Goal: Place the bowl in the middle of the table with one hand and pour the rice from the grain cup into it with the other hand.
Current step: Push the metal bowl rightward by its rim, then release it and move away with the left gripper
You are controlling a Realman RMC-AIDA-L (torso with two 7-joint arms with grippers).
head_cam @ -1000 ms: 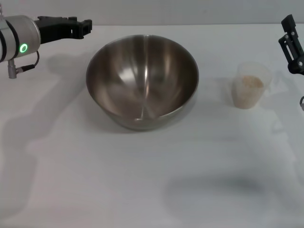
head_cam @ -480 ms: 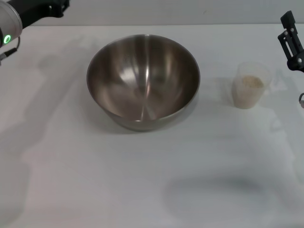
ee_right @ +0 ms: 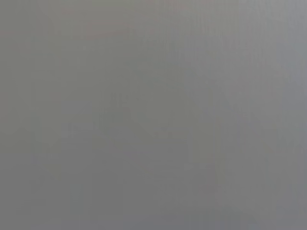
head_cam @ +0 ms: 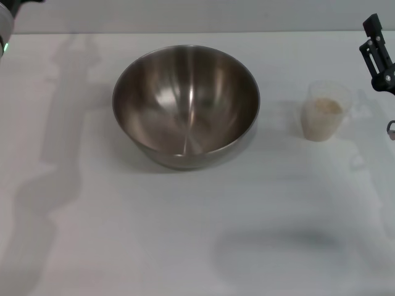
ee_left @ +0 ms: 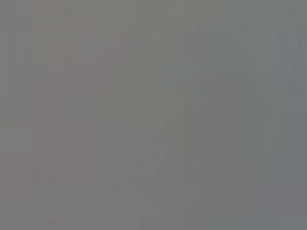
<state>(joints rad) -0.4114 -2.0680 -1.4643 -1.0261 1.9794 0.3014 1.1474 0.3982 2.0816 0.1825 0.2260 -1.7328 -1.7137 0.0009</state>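
The left arm (head_cam: 3, 24) shows only as a sliver of silver casing with a green light at the far left corner of the head view, and part of its black end effector at the top edge. The right end effector (head_cam: 378, 58) hangs at the far right edge, above and just beside the grain cup (head_cam: 326, 111); it is open, and it holds nothing. The bowl (head_cam: 186, 105) sits upright mid-surface (head_cam: 185, 246), well apart from the cup holding the rice (head_cam: 325, 106).
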